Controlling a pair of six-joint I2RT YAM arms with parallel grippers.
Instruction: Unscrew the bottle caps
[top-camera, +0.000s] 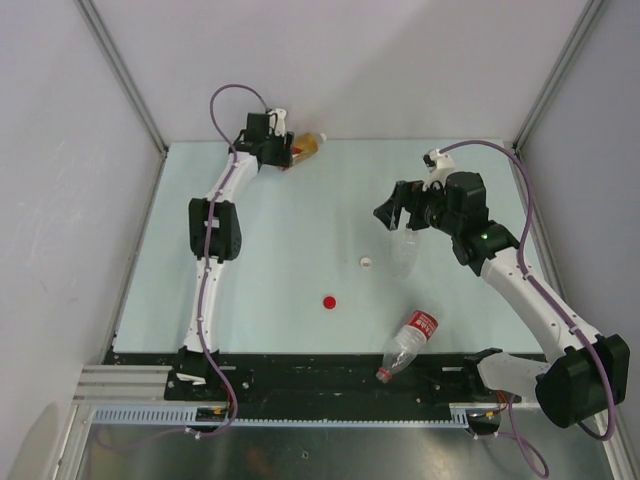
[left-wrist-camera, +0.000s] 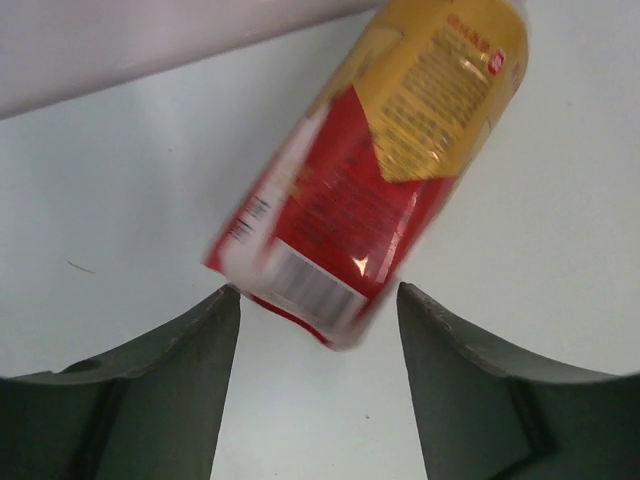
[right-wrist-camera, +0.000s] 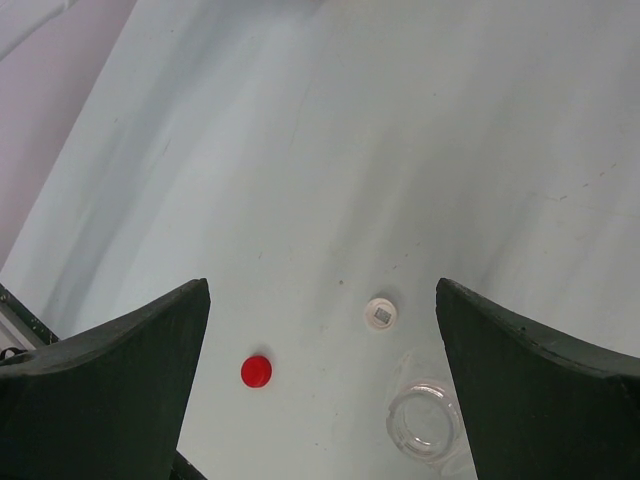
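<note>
**A:** Where to take hold of the amber-filled bottle (left-wrist-camera: 370, 170), and how likely to handle?

**B:** Best taken across the labelled body. Probably light, yet stiffened by its fill. Glossy red-yellow label likely slippery. Round, so apt to roll on the worktop (top-camera: 280, 230). White cap visible at the far end, apparently still screwed on.

**A:** Placed how against the left pincer (left-wrist-camera: 318, 296)?

**B:** Lying tilted by the far-left corner of the worktop, near end just entering between the fingertips. Pincer spread apart, gripping nothing. Almost touching one fingertip (left-wrist-camera: 225, 310), with contact not discernible.

**A:** And under the right pincer (right-wrist-camera: 322, 285)?

**B:** Spread wide and empty, hovering over the clear unlabelled bottle (right-wrist-camera: 425, 420), upright with its mouth uncovered. Note the white cap (right-wrist-camera: 381, 313) just beside that bottle and the red cap (right-wrist-camera: 256, 371) further off, both loose on the worktop. See also the red-white labelled bottle (top-camera: 408, 345) on its side near the front edge, well apart from both pincers
</note>
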